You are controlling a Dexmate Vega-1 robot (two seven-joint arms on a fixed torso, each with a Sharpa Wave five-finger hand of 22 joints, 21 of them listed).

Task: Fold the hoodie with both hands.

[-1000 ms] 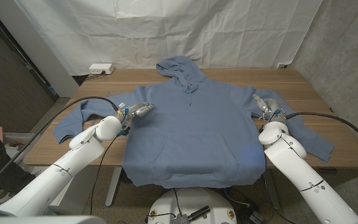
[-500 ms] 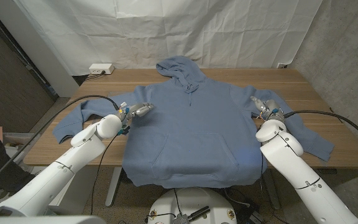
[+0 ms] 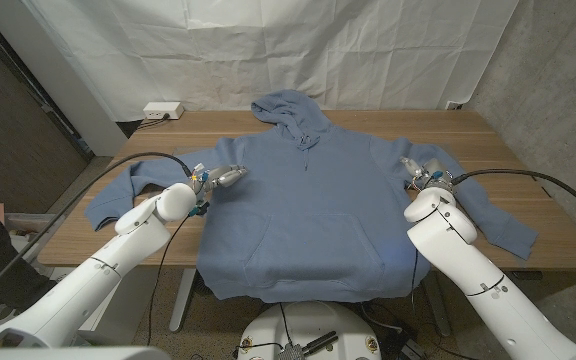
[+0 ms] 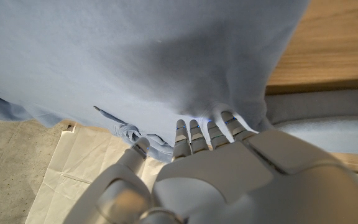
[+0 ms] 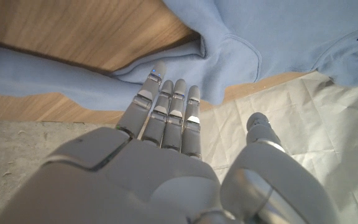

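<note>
Head view: the blue cotton hoodie [image 3: 303,200] lay spread flat on the wooden table [image 3: 388,122]; left hand [image 3: 223,177] hovered at its left shoulder, right hand [image 3: 420,171] at its right.

Left wrist view: fingers [image 4: 194,134] straight, together, touching fabric, holding nothing.

Right wrist view: fingers [image 5: 166,102] extended together above the sleeve, empty.

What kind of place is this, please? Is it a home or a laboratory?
Probably a lab or test room, not a home: a white sheet hangs as a backdrop behind the wooden table, and a blue hoodie lies spread flat between the robot's hands.
</note>
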